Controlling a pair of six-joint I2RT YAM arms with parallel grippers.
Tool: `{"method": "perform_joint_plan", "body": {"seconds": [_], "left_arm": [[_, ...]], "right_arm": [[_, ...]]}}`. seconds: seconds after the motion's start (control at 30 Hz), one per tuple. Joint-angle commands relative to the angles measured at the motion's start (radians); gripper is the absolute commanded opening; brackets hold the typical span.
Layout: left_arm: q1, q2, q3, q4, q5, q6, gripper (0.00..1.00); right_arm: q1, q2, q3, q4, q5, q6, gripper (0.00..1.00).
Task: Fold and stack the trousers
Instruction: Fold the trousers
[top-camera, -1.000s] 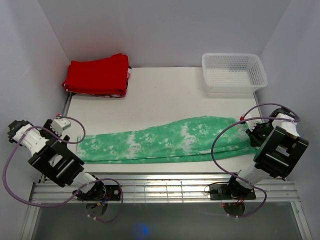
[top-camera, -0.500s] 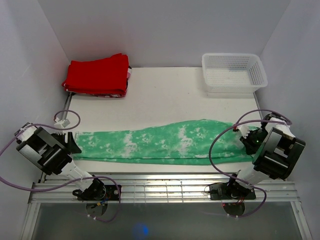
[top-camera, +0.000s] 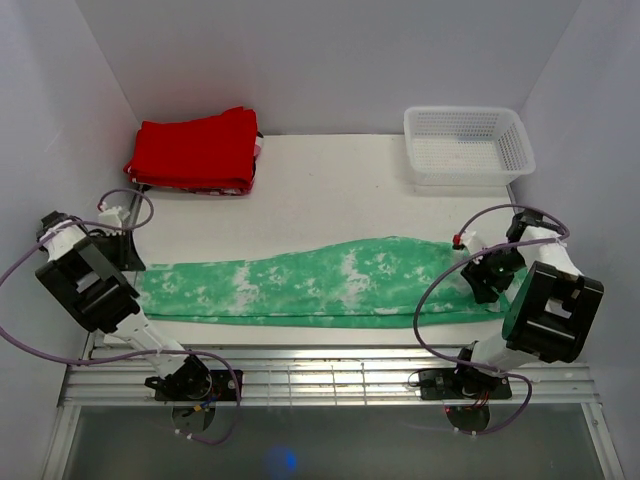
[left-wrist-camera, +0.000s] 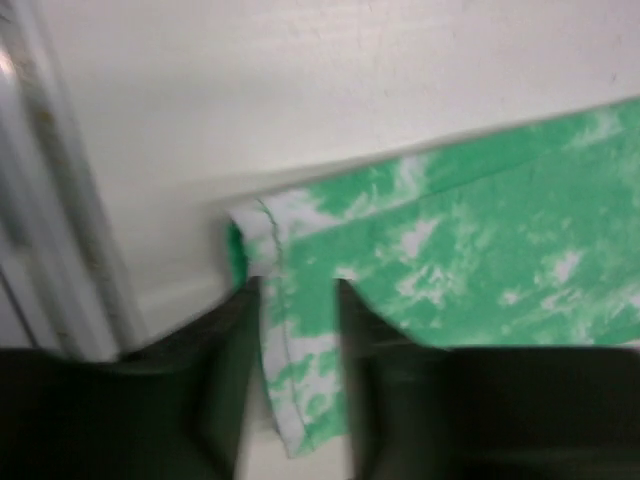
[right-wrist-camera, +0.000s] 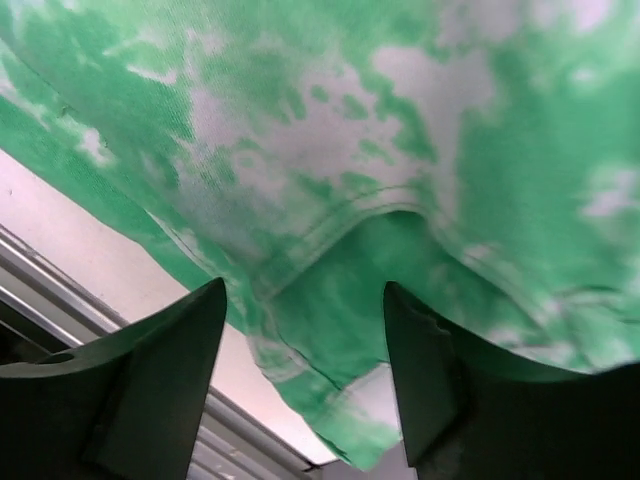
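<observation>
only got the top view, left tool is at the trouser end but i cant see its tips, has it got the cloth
observer: No. The left wrist view shows the left tool partly open over the trousers, with a strip of hem between its fingers.
operator: and the right one, gripping
observer: No. The right wrist view shows the right tool open, its fingers wide apart. Cloth fills the gap, but nothing looks pinched.
operator: what part of the cloth is it over
observer: A stitched seam curves across the gap between its fingers.
</observation>
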Motion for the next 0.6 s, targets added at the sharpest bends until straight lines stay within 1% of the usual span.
{"method": "perform_joint_plan", "body": {"seconds": [0.0,0.03,0.07,0.1,0.13,0.2,0.23,0.27,0.3,0.33,0.37,0.4,0.43,0.47,0.5,0.53,0.57], "left_arm": [[0.005,-0.058,0.123,0.0,0.123,0.047,0.59],[0.004,-0.082,0.132,-0.017,0.156,0.114,0.7],[-0.007,-0.113,0.135,-0.028,0.217,0.149,0.81],[-0.018,-0.185,0.132,-0.045,0.248,0.198,0.98],[-0.032,-0.231,0.118,-0.051,0.269,0.275,0.98],[-0.104,-0.329,0.049,-0.05,0.323,0.343,0.98],[-0.133,-0.434,0.017,-0.032,0.34,0.364,0.98],[-0.21,-0.487,-0.018,-0.018,0.355,0.36,0.98],[-0.264,-0.536,-0.082,-0.008,0.369,0.348,0.98],[-0.324,-0.625,-0.116,0.027,0.368,0.319,0.98],[-0.469,-0.665,-0.15,0.059,0.36,0.221,0.97],[-0.563,-0.699,-0.219,0.097,0.337,0.15,0.93],[-0.664,-0.725,-0.251,0.196,0.238,0.065,0.86],[-0.898,-0.744,-0.279,0.235,0.177,-0.017,0.68],[-1.006,-0.735,-0.302,0.26,0.123,-0.125,0.62],[-1.182,-0.715,-0.336,0.295,0.043,-0.167,0.59],[-1.252,-0.646,-0.348,0.314,0.009,-0.213,0.53]], "right_arm": [[0.003,-0.096,0.082,-0.092,-0.078,-0.032,0.72],[0.001,-0.141,0.089,-0.094,-0.081,-0.042,0.83],[0.001,-0.159,0.092,-0.097,-0.083,-0.047,0.84],[-0.004,-0.176,0.096,-0.1,-0.084,-0.048,0.85],[-0.01,-0.193,0.115,-0.111,-0.095,-0.047,0.85],[-0.025,-0.183,0.15,-0.143,-0.11,-0.016,0.83],[-0.052,-0.148,0.174,-0.178,-0.136,0.003,0.81],[-0.069,-0.123,0.232,-0.207,-0.158,0.029,0.78],[-0.085,-0.092,0.263,-0.25,-0.179,0.039,0.76],[-0.1,-0.045,0.286,-0.331,-0.222,0.043,0.69],[-0.103,-0.032,0.299,-0.359,-0.237,0.045,0.65],[-0.102,-0.029,0.285,-0.37,-0.251,0.047,0.62],[-0.094,-0.053,0.261,-0.37,-0.264,0.039,0.58],[-0.083,-0.072,0.23,-0.346,-0.259,0.03,0.55],[-0.05,-0.093,0.158,-0.324,-0.25,0.015,0.54],[-0.03,-0.142,0.121,-0.297,-0.233,0.008,0.5],[-0.013,-0.165,0.086,-0.242,-0.23,0.002,0.49]]}}
